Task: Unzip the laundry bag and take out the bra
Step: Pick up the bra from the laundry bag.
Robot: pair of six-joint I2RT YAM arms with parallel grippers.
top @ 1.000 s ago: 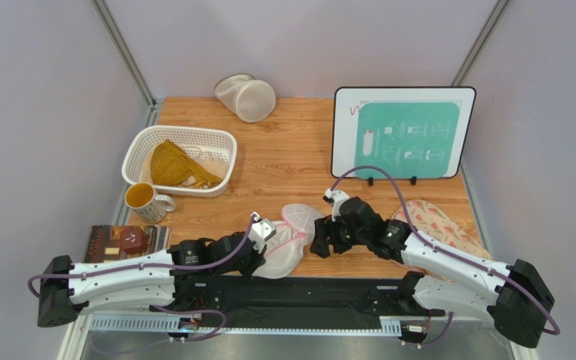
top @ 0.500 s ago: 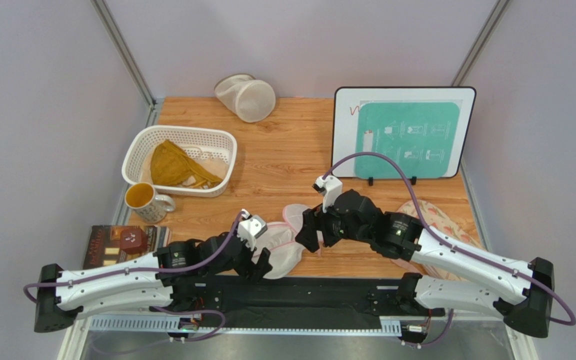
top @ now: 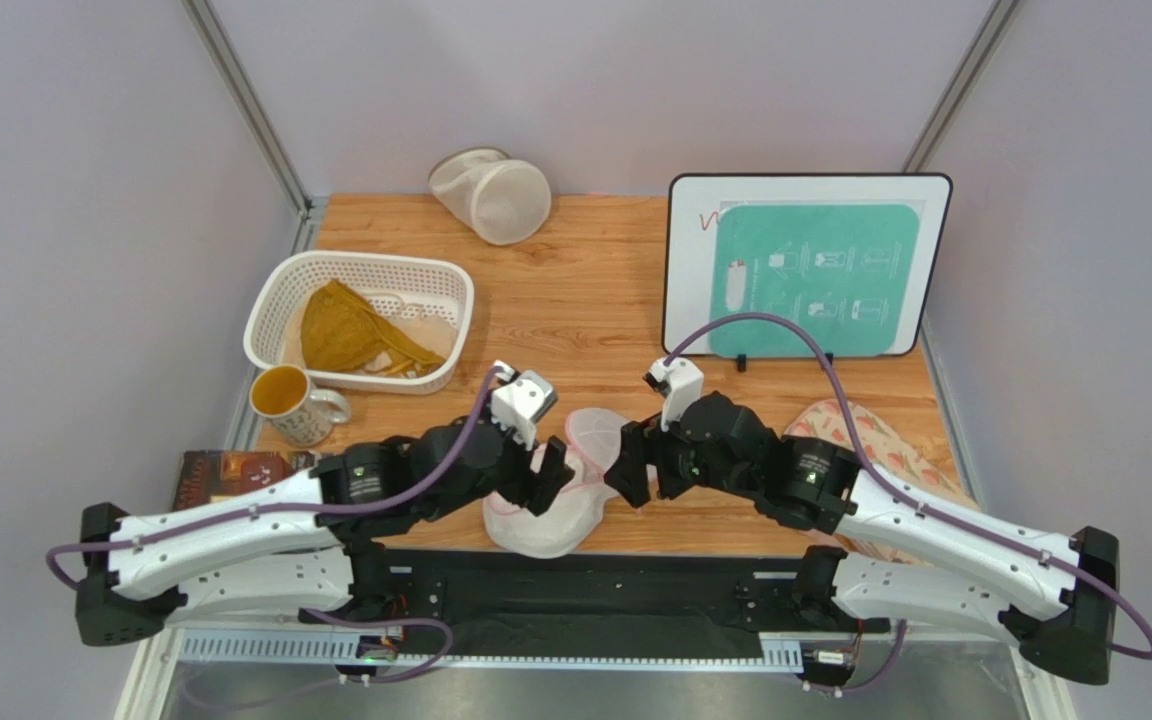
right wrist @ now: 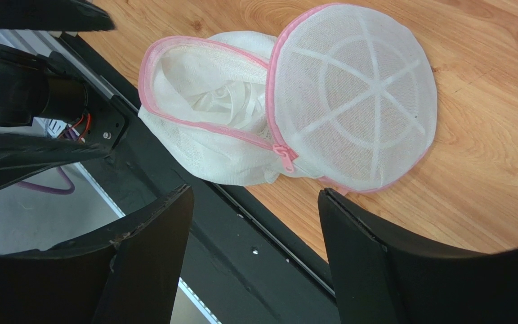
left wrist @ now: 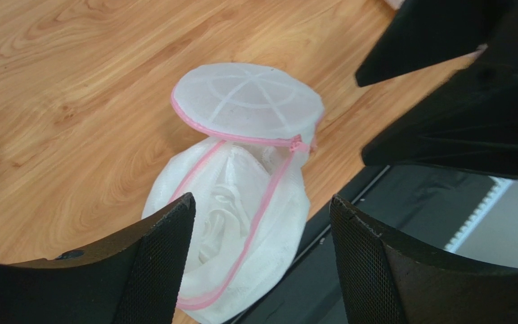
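Laundry bag: the round white mesh pouch with pink zipper trim (top: 549,507) lies at the near edge of the wooden table (top: 582,308), between the two arms, its lower side over the black rail (top: 597,578). The zipper is open and the round ribbed lid (right wrist: 356,94) is folded back toward the far side. Inside sits the bra, soft white crumpled fabric (right wrist: 207,91), all of it within the mouth.

The white perforated plastic basket (top: 274,300) at far left holds a mustard-yellow garment (top: 342,330). The mug (top: 285,398) just in front of it is yellow inside. A cream cylindrical mesh bag (top: 495,195) lies on its side at the far edge; I cannot see its contents.

The left gripper (left wrist: 262,263) is spread wide above the pouch, holding nothing. The right gripper (right wrist: 251,250) is likewise spread and empty, just right of the lid.

Versus a second ago: the left gripper sat low against the pouch's near-left side and has since lifted. The right arm has also lifted.
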